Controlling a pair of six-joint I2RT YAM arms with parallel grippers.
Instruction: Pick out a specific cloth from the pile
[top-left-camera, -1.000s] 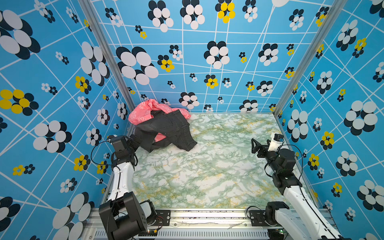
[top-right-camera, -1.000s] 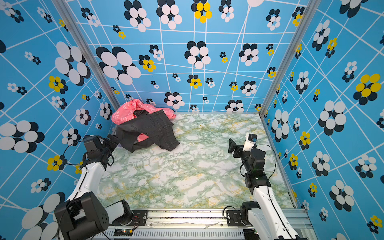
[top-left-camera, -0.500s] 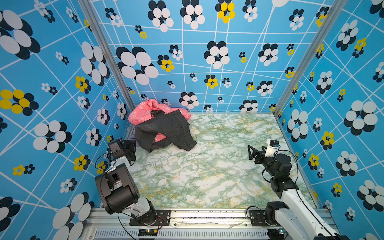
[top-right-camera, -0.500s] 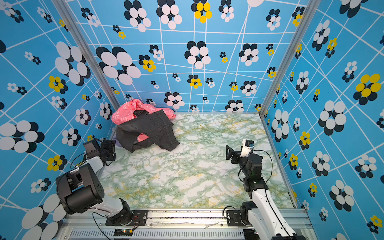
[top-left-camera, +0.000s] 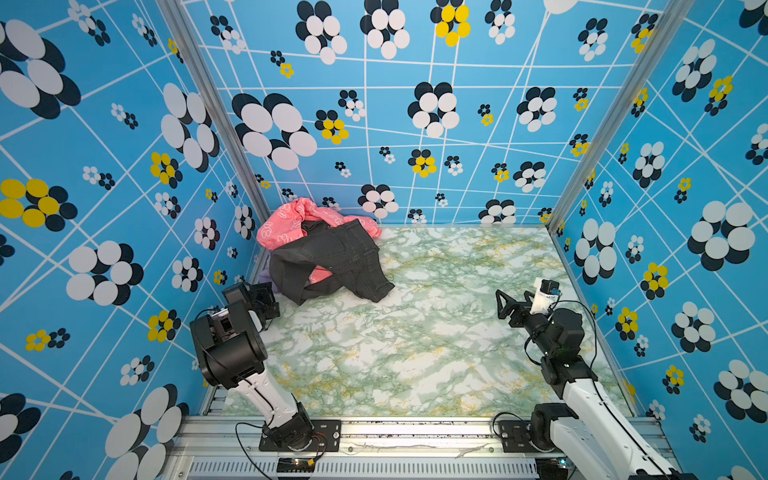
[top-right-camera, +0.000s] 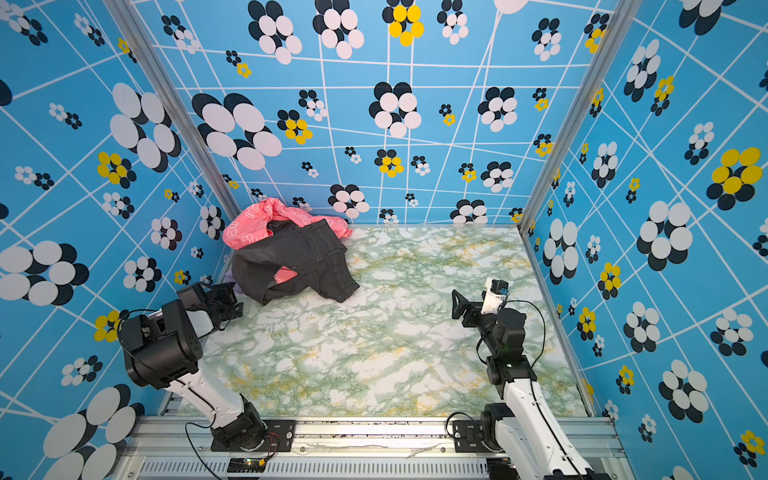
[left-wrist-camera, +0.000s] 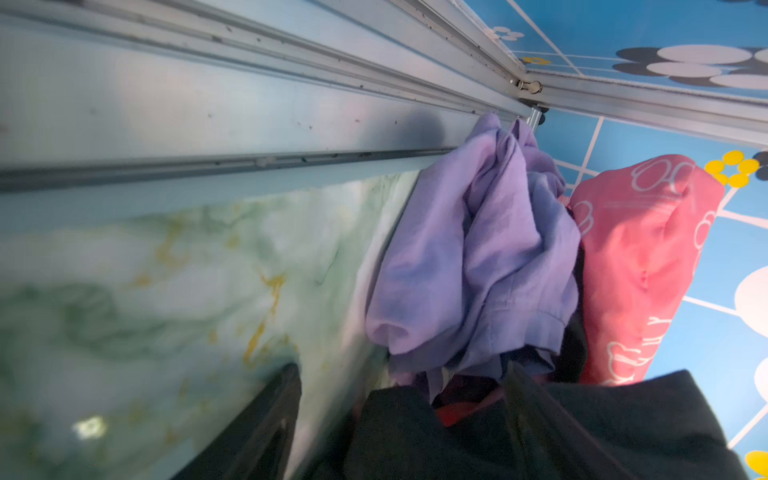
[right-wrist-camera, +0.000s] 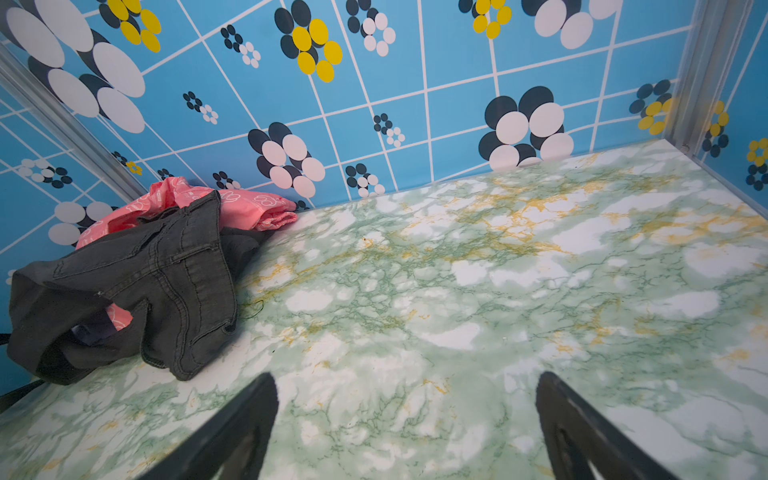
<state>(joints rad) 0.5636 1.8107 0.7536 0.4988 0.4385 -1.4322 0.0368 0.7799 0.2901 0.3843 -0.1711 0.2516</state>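
Lying in the far left bench (top-left-camera: 436, 340) corner, the cloth (left-wrist-camera: 469, 257) is mostly hidden under jeans (right-wrist-camera: 166, 270) in the pile (top-right-camera: 286, 249), with left jaws spread apart at its edge and right jaws wide open, empty.

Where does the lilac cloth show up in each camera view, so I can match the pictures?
Top view: lilac cloth, a sliver at the left edge of the jeans.
Top view: same sliver, left of the jeans.
Left wrist: large, beside the pink cloth.
Right wrist: not clearly visible; the jeans cover it.
Shared landmark: the dark jeans, in all four views.
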